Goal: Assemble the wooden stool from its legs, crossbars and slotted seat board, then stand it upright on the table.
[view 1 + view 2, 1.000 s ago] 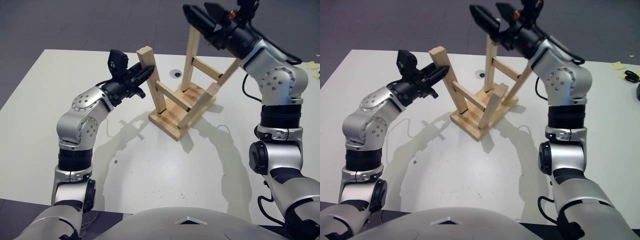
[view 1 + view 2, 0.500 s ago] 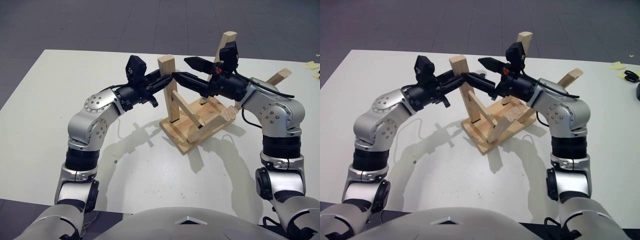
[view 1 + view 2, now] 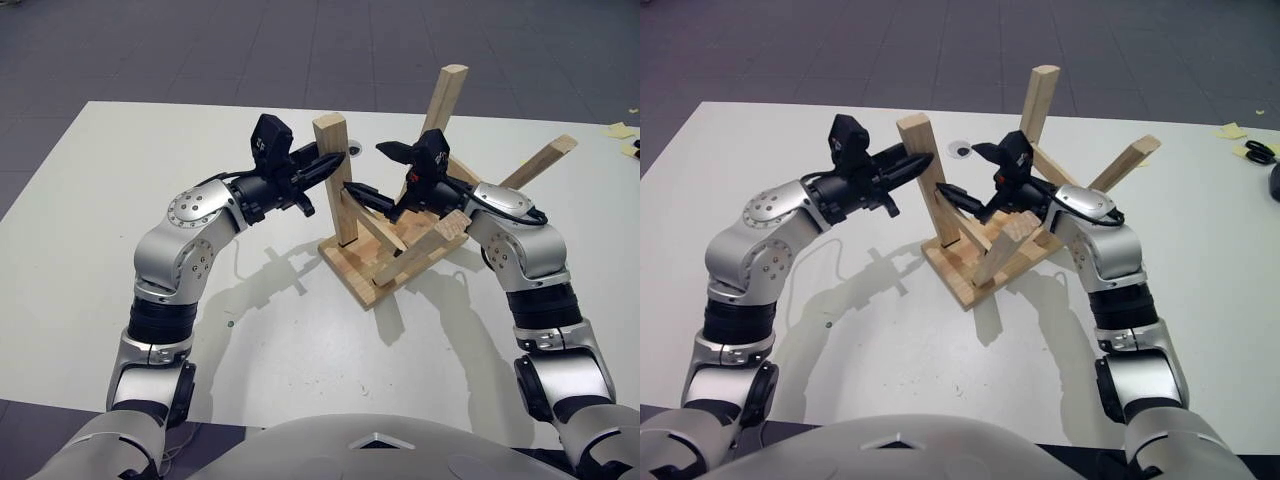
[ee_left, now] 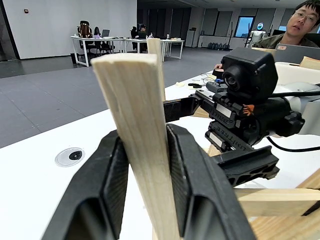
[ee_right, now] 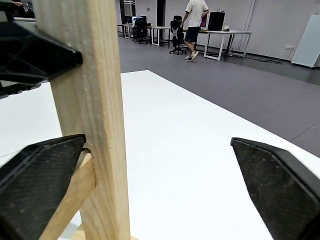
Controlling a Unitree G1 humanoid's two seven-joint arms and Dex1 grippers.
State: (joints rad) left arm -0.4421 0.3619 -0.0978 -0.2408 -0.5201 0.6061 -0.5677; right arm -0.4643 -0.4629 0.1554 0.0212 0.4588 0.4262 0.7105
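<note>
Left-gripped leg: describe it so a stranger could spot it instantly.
On the white table, the stool sits upside down on its seat board, legs up. The leg on the robot's left stands almost upright with the left end effector shut near its top; the other legs splay outward.

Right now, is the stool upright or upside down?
Upside down: its seat board rests on the table and the legs point upward.

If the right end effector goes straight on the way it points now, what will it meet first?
Probably the upright leg gripped by the left end effector: it stands just ahead of the open right end effector. Depth is uncertain.
</note>
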